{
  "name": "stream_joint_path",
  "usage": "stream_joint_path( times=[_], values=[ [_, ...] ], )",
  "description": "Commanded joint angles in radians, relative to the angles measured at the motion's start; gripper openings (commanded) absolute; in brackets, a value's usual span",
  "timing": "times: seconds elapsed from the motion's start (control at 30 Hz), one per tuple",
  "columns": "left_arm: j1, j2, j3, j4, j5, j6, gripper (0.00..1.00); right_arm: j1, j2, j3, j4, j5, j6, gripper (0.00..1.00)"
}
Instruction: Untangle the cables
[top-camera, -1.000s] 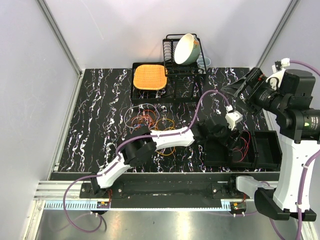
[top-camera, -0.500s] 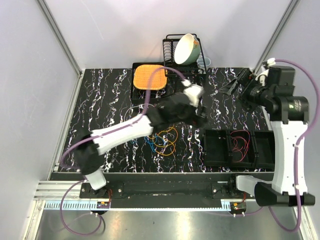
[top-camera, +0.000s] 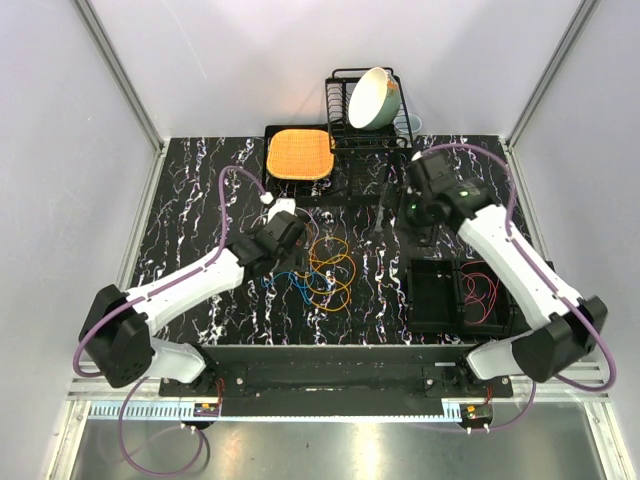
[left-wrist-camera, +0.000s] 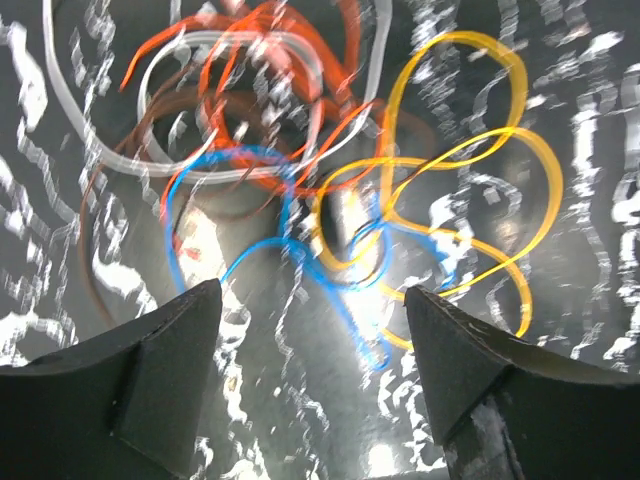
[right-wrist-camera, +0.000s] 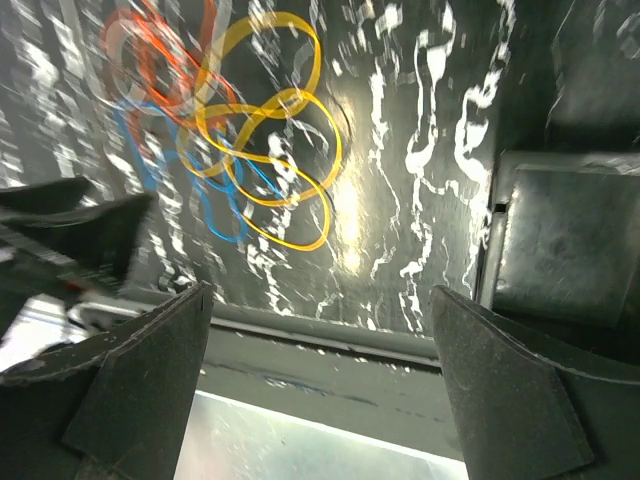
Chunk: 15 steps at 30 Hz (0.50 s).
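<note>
Left gripper (left-wrist-camera: 312, 300): spread wide, empty, poised over cables (left-wrist-camera: 330, 200)
Right gripper (right-wrist-camera: 320, 300): spread wide, empty, off to cables' right
Cables: tangled loops, lying mid-table (top-camera: 200, 200)

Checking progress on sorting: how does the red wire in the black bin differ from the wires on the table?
The red wire lies in the black bin; the bunch lies on the table. The red wire is one colour; the bunch mixes orange, yellow and blue, overlapping. Both form thin loose loops.
</note>
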Motion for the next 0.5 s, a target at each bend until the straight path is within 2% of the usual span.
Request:
stream_joint_path(
  times=[0.0,0.47],
  values=[
    [-0.005,-0.022,-0.044,-0.026,-0.045,-0.124,0.75,0.019,0.018,-0.079,0.092,0.011,0.019,0.95],
    [-0.013,0.146,-0.098,0.089,0.075,-0.26,0.7,0.021,-0.008,-0.183,0.162,-0.027,-0.03,0.97]
  ],
)
